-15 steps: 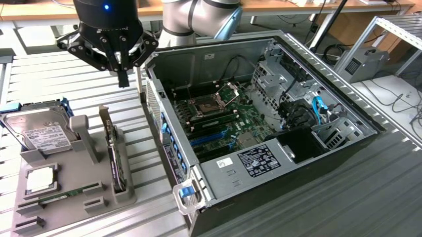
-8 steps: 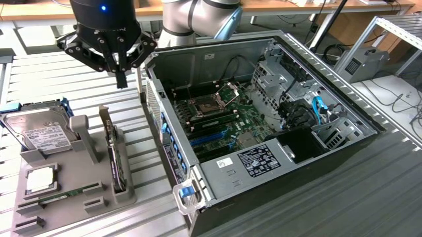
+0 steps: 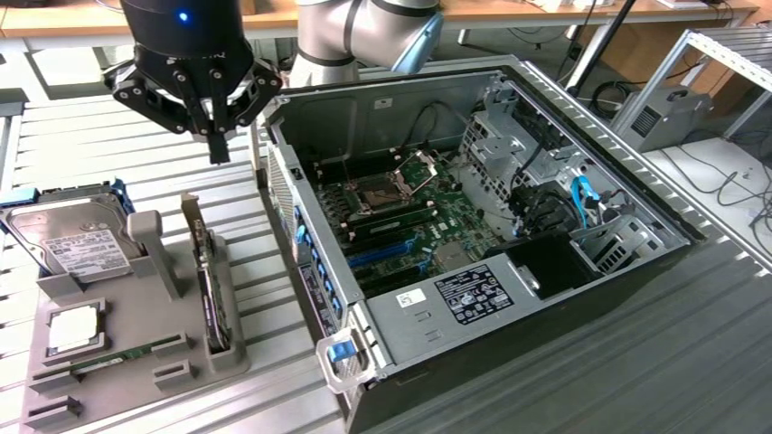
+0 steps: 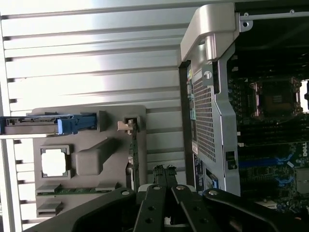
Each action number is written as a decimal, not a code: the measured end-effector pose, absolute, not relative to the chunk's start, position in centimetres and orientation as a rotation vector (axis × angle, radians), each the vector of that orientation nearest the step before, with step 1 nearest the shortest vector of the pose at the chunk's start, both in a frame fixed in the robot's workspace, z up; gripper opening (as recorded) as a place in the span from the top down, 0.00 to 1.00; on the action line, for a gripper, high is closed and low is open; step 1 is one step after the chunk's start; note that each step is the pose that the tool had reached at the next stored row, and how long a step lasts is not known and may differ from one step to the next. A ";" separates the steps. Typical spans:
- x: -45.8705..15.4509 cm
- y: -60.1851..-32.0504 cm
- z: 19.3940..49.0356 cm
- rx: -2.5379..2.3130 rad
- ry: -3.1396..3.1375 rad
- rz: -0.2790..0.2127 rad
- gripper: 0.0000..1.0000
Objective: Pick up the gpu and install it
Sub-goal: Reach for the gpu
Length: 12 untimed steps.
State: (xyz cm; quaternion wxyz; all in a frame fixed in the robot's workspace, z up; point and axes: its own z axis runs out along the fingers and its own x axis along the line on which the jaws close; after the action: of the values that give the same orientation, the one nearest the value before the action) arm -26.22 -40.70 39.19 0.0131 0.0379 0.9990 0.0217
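Overhead, the gripper (image 3: 217, 149) hangs with its fingers clenched together on nothing, near the far end of the gpu (image 3: 208, 285) without touching it. The gpu stands on edge in a grey holder tray (image 3: 223, 357), at the exterior view's left of the open computer case (image 3: 399, 312).

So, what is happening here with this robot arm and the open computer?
A robot arm is working beside an open computer case. Its pincer is shut and empty, and it hangs in the air close to the gpu. The gpu stands on its edge in a slot of the grey tray, not yet picked up. A hard drive sits in the same tray.
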 end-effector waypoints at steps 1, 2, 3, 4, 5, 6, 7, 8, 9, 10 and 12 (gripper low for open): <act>-26.3 -40.7 39.2 0.118 3.112 0.068 0.89; -26.3 -40.7 39.2 0.118 3.113 0.068 0.89; -26.4 -40.7 39.2 0.118 3.113 0.068 0.89; -26.4 -40.8 39.2 0.118 3.113 0.068 0.89; -26.5 -40.8 39.2 0.118 3.112 0.068 0.89; -26.5 -40.8 39.2 0.118 3.112 0.068 0.89; -26.6 -40.8 39.2 0.118 3.112 0.068 0.89; -26.6 -40.8 39.2 0.118 3.112 0.068 0.89; -26.7 -40.8 39.2 0.118 3.112 0.068 0.89; -26.7 -40.8 39.2 0.118 3.113 0.068 0.89; -26.9 -40.9 39.1 0.118 3.112 0.068 0.89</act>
State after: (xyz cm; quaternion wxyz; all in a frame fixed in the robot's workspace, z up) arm -26.86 -40.88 39.14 0.0131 0.0379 0.9990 0.0217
